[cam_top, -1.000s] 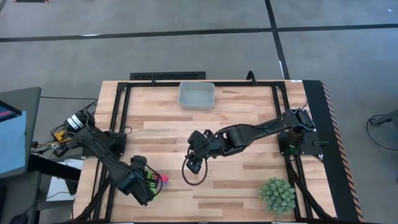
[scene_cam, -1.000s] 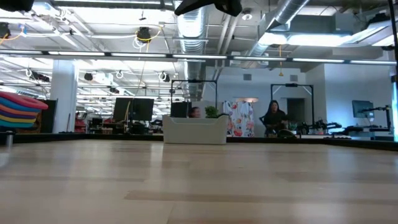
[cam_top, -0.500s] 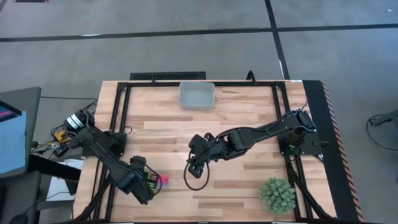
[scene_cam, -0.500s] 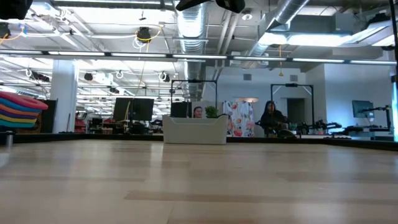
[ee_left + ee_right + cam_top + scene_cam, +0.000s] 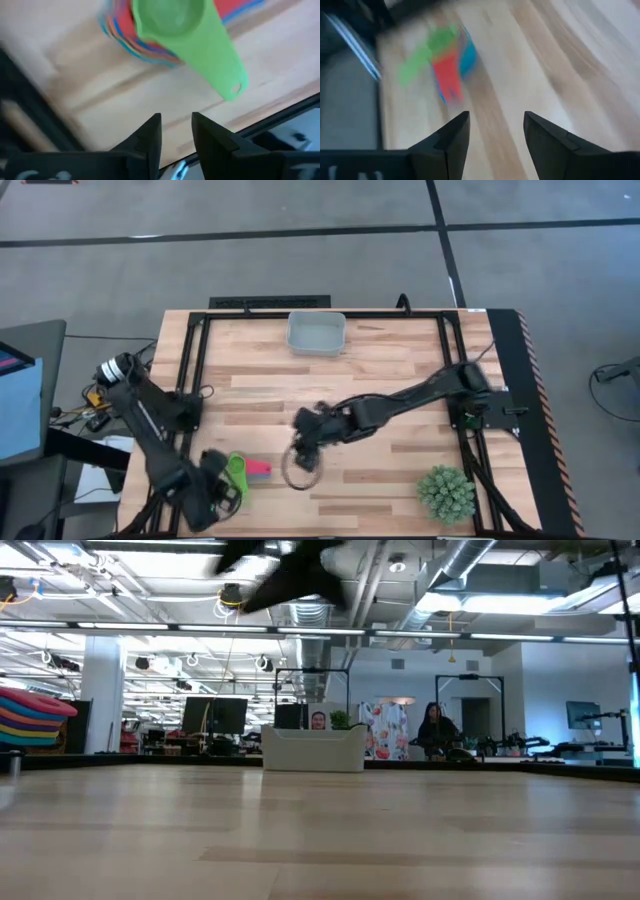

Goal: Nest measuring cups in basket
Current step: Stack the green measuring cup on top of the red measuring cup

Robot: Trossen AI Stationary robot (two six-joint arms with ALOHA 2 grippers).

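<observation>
The measuring cups (image 5: pixel 247 469) sit nested in one stack on the table near its near-left corner. The green cup (image 5: pixel 170 20) is on top, and red, blue and orange handles fan out under it. My left gripper (image 5: pixel 220 492) hangs just to the near-left of the stack, its fingers (image 5: pixel 176 131) a little apart with nothing between them. My right gripper (image 5: pixel 297 465) is open to the right of the stack and points at the cups (image 5: pixel 445 60). The pale grey-blue basket (image 5: pixel 317 332) stands empty at the middle of the far edge.
A spiky green plant (image 5: pixel 445 492) stands near the near-right corner. Black frame rails (image 5: pixel 190 370) run along the table's left, right and far sides. Bare wood lies between the cups and the basket (image 5: pixel 313 748). People show in the room beyond.
My left gripper has drawn back off the cups toward the table's near-left corner, which uncovers the green cup; the stack stays on the table. My right gripper has moved slightly toward the table's near edge, closer to the cups.
</observation>
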